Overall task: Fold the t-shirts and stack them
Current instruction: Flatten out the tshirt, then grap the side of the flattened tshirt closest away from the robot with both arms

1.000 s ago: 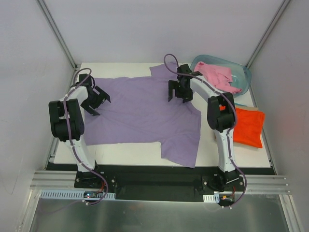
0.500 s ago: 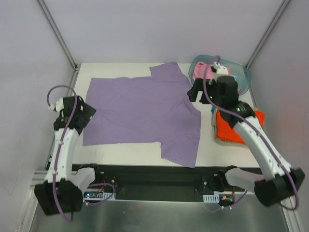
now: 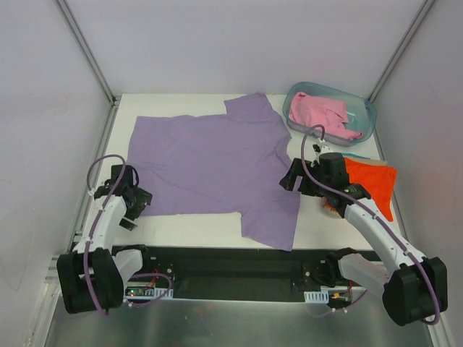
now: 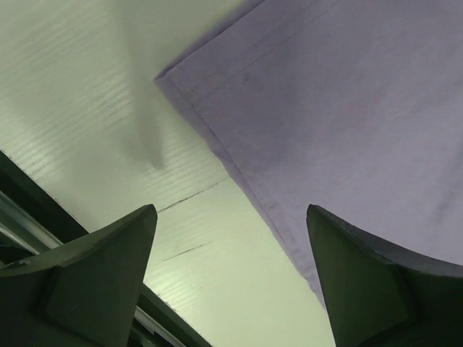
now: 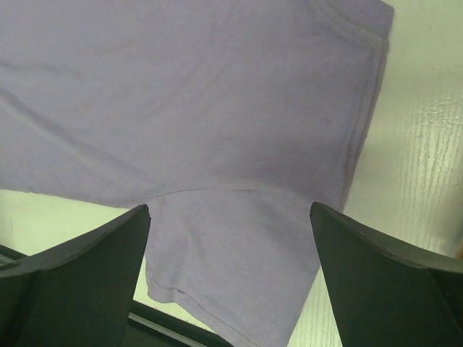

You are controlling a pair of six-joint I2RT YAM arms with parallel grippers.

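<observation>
You have the lavender t-shirt [image 3: 210, 166] spread flat, front down or up I cannot tell, across the middle of the white table [image 3: 188, 225]; one sleeve points to the far edge, the other lies toward the near edge on the right. Your left gripper [image 3: 137, 202] hangs low at the shirt's near-left corner; in its wrist view the jaws stand wide with nothing between them, the hemmed corner lying just ahead over bare table. Your right gripper [image 3: 291, 177] hovers at the shirt's right side, by the near sleeve, jaws also wide and empty. The orange t-shirt [image 3: 372, 184] lies folded near the table's right edge, partly under the right arm; the pink t-shirt [image 3: 318, 112] sits crumpled in the translucent tub [image 3: 367, 110] at the far right corner.
</observation>
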